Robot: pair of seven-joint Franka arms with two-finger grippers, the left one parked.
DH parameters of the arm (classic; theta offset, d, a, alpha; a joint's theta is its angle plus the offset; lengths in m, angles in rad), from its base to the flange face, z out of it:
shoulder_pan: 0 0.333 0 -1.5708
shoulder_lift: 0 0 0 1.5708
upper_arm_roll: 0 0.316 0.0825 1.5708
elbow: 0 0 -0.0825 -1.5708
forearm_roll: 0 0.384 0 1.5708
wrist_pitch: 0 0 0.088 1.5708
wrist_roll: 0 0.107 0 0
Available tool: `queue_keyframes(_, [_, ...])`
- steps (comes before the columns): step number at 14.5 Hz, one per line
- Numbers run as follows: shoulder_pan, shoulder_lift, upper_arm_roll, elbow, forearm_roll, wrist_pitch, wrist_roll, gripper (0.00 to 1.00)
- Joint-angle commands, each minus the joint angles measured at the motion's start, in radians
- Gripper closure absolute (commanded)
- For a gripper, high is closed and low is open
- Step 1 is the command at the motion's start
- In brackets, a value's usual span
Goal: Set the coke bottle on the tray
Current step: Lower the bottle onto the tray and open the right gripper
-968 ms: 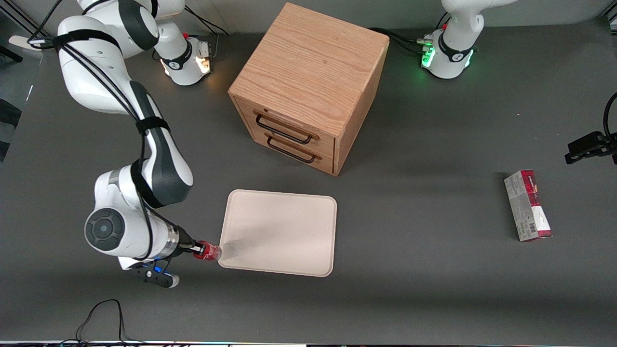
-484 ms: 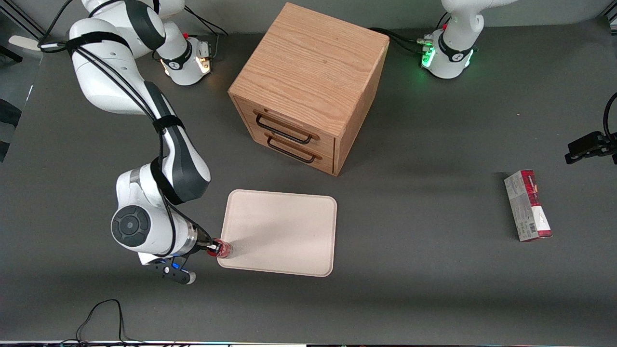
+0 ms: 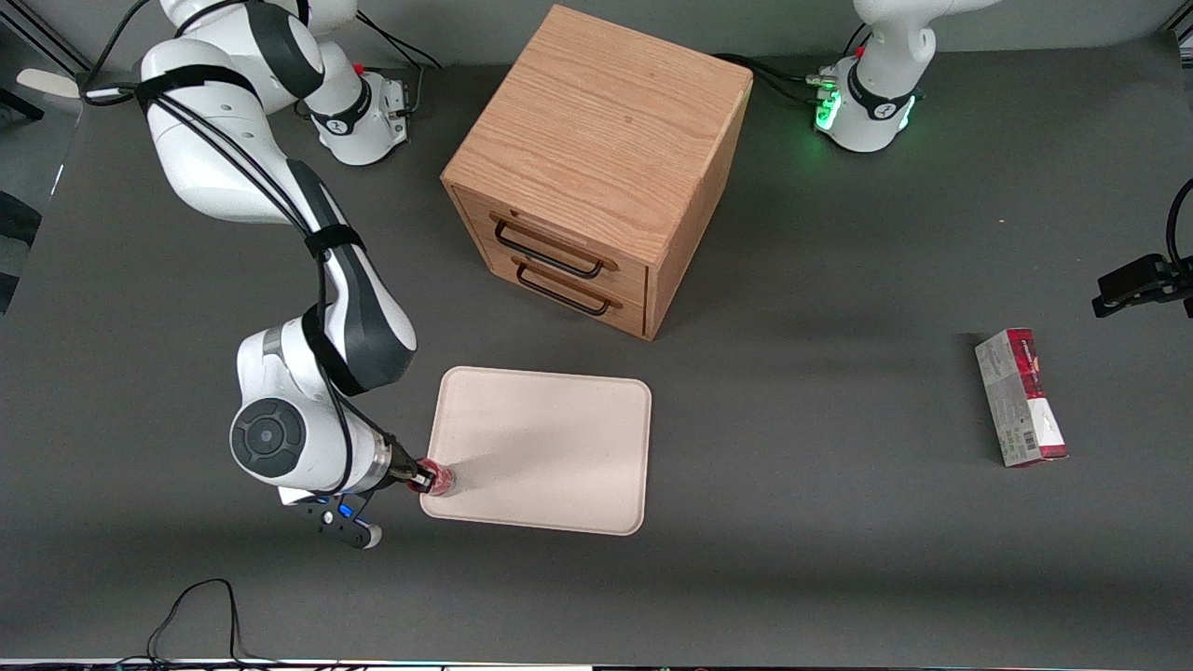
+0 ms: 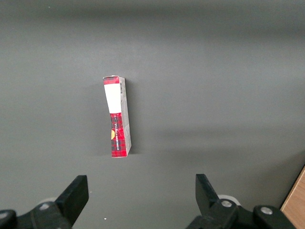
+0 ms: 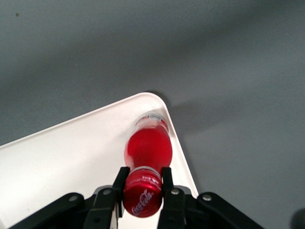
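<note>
Grey table (image 3: 839, 559), tray (image 3: 550, 447), cabinet (image 3: 596, 168), carton (image 3: 1021, 398)

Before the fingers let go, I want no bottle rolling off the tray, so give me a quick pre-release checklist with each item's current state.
1. Grip: the gripper has its fingers shut on the coke bottle at the cap end: ok.
2. Bottle over the tray: its base is above the tray's corner nearest the working arm: ok.
3. Margin from the rim: the bottle sits close to the corner edge: not ok.
4. Base touching the tray surface: cannot tell.
5. Landing area: nothing else lies on the tray: ok.
6. Neighbours: the wooden drawer cabinet and the red-and-grey carton stand apart from the tray: ok.
</note>
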Motion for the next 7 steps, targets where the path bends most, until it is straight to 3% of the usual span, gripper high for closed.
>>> queue_keyframes(1, [0.008, 0.018, 0.005, 0.046, -0.021, -0.006, 0.058, 1.00])
queue_keyframes(4, [0.008, 0.018, 0.005, 0.046, -0.021, -0.006, 0.069, 0.98])
queue_keyframes(6, [0.009, 0.020, 0.005, 0.043, -0.022, 0.002, 0.067, 0.00])
queue_keyframes(7, [0.015, 0.020, 0.005, 0.041, -0.022, 0.002, 0.069, 0.00])
